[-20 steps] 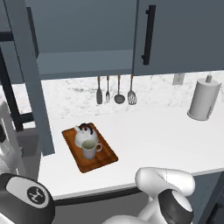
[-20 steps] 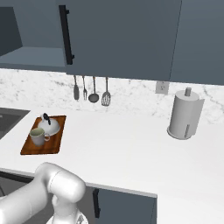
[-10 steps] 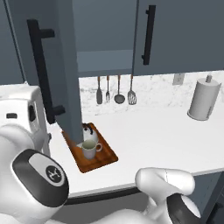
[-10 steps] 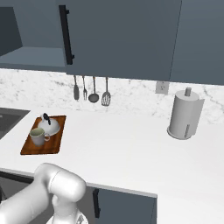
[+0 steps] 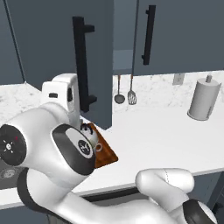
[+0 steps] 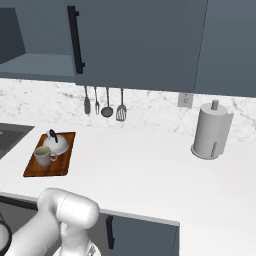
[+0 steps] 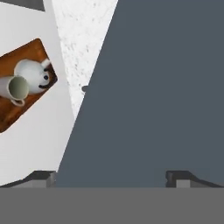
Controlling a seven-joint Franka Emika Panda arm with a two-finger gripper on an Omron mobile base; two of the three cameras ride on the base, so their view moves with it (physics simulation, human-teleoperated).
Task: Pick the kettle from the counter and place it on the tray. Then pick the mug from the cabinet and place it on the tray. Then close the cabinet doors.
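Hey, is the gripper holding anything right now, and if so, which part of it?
Nothing is held. The gripper is open, its fingertips apart in front of the cabinet door. The kettle and mug sit on the tray.

The white counter (image 6: 150, 170) carries a reddish-brown wooden tray (image 6: 35, 167) near its left end and a grey paper-towel cylinder (image 6: 210, 131) by the back edge.

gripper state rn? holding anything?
Gripper: open, holding nothing; its fingertips sit wide apart, right up against the cabinet door.
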